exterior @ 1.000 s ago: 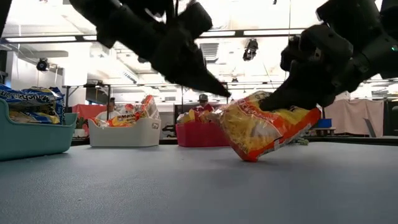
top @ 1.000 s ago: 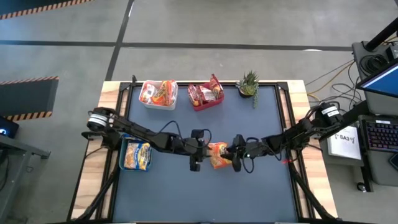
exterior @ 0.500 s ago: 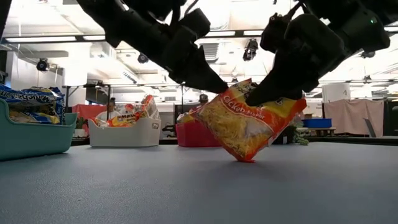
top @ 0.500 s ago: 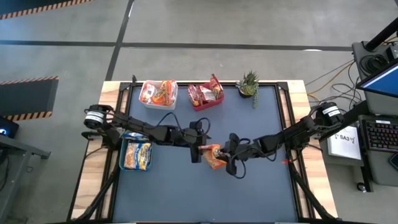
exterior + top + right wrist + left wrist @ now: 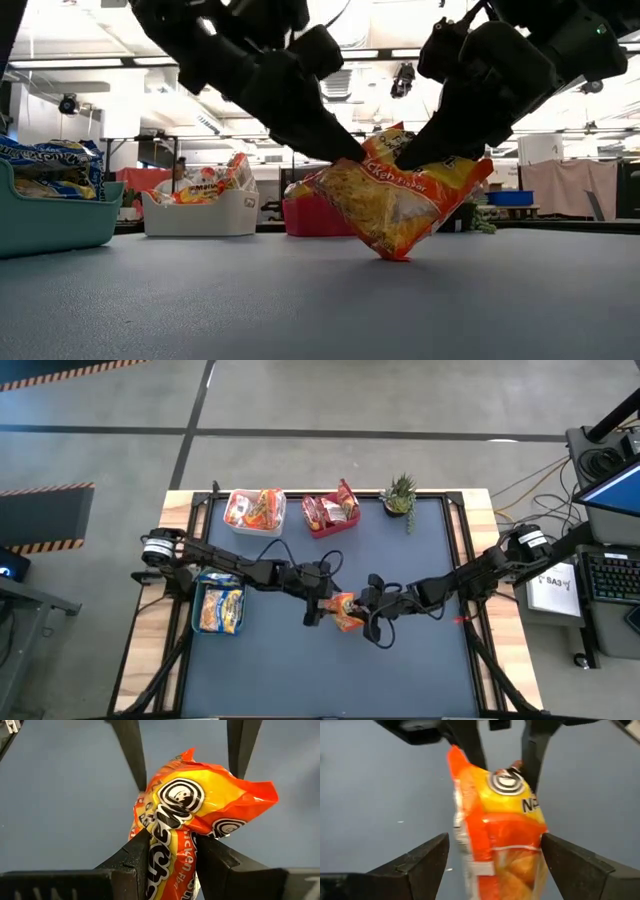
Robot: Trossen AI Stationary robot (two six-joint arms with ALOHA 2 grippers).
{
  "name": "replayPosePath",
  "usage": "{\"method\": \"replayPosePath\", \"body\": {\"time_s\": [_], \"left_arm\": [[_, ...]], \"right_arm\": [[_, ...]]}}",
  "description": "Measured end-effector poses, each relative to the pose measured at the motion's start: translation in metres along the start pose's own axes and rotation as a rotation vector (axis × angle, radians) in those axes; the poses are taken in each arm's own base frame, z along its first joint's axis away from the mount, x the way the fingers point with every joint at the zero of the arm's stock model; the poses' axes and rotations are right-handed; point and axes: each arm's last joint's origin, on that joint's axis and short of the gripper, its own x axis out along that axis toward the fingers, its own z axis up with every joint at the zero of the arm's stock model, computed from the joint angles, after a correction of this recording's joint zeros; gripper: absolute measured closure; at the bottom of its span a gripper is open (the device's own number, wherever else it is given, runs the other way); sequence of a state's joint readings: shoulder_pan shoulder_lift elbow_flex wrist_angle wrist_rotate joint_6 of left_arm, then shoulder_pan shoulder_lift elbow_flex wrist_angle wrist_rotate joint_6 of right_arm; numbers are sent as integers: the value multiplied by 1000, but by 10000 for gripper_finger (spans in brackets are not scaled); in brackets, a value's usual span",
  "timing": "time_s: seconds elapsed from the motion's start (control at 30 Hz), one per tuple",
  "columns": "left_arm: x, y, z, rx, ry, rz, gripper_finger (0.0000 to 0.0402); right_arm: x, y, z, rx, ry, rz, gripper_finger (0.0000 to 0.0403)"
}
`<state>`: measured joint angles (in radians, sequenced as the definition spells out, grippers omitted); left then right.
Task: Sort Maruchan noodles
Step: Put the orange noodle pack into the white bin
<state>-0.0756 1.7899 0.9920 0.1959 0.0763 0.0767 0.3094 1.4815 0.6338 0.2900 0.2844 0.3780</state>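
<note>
High view: noodle packets [image 5: 220, 608] fill teal bin [image 5: 197, 622].

Both arms matte black, chunky jointed links, loose black cables looping along them, silver-white ringed shoulder joints, tapered dark fingers.

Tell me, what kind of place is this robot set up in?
Probably a robotics lab or workshop. Striped hazard tape marks the bare concrete floor, a keyboard and cables sit beside the table, and the low view shows a big open room with ceiling lights, more workstations and a person in the distance.
</note>
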Motion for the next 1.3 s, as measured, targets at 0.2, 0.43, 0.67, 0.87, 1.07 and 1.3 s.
{"method": "replayPosePath", "body": {"time_s": [0.2,0.43,0.67,0.87,1.07,1.3], "left_arm": [[18,0,-10,-38,-13,-73,103],[18,0,-7,-34,-40,-85,141],[20,0,-9,-36,-35,-85,221],[20,-1,-9,-54,-38,-95,273],[20,-1,-8,-56,-44,-96,276],[18,-5,-6,-48,-44,-94,275]], "right_arm": [[0,0,0,-3,-3,1,287],[0,0,0,-16,-6,6,287],[0,1,2,-24,-20,12,285],[0,2,2,-16,-28,22,268],[-7,3,7,30,-32,74,226],[-23,1,18,51,-63,78,176]]}}
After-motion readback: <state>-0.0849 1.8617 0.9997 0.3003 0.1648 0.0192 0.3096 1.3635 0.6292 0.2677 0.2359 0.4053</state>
